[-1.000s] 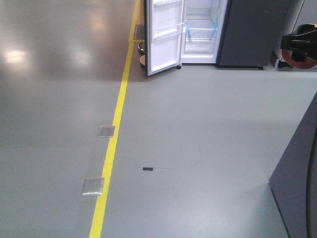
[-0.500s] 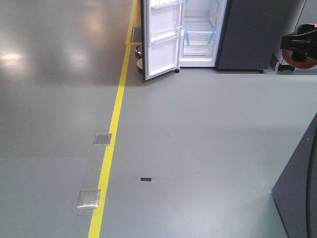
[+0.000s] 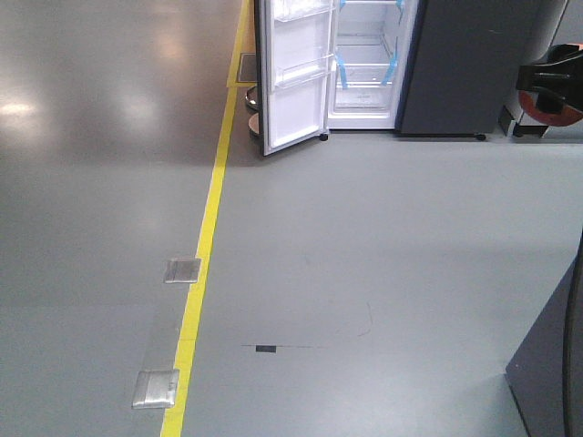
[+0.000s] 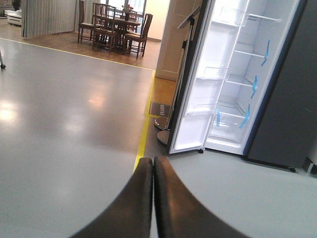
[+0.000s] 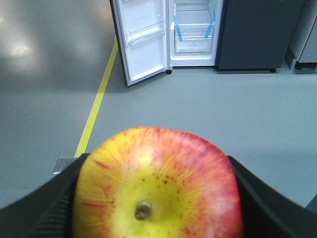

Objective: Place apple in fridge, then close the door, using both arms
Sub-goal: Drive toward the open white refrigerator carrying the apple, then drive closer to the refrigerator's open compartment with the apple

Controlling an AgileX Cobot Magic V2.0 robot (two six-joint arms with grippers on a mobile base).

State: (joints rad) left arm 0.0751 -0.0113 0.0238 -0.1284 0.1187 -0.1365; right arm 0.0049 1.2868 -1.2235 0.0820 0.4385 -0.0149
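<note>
**Apple held in right end effector; fridge open, well apart from the robot**

Right end effector point(image 5: 158, 210): the dark fingers point(image 5: 44, 203) are spread to the width of the apple point(image 5: 158, 183) and press on its left and right sides. The apple is red with a yellow centre, and its stem pit faces the right wrist camera. It fills the lower half of that view and is clear of the floor point(image 3: 383, 237).

Left end effector point(image 4: 153, 166): the two fingers are pressed together along their length, with no gap and nothing between them.

Fridge point(image 3: 364, 55): it stands at the far end of the grey floor, well apart from both arms. Its white interior is exposed, and its white shelves carry strips of blue tape point(image 3: 344, 71).

Door point(image 3: 293, 82): it is swung wide open on the left side of the compartment. Its white inner face and clear bins are turned toward the front camera.

Surroundings:
- A plain dark grey cabinet point(image 3: 455, 64) adjoins the fridge on its right.
- A yellow floor line point(image 3: 205, 237) runs up toward the door's left edge.
- Two metal floor plates point(image 3: 182, 270) lie just left of the line.
- The left wrist view shows a wooden dining table with chairs point(image 4: 116, 27) far behind.
</note>
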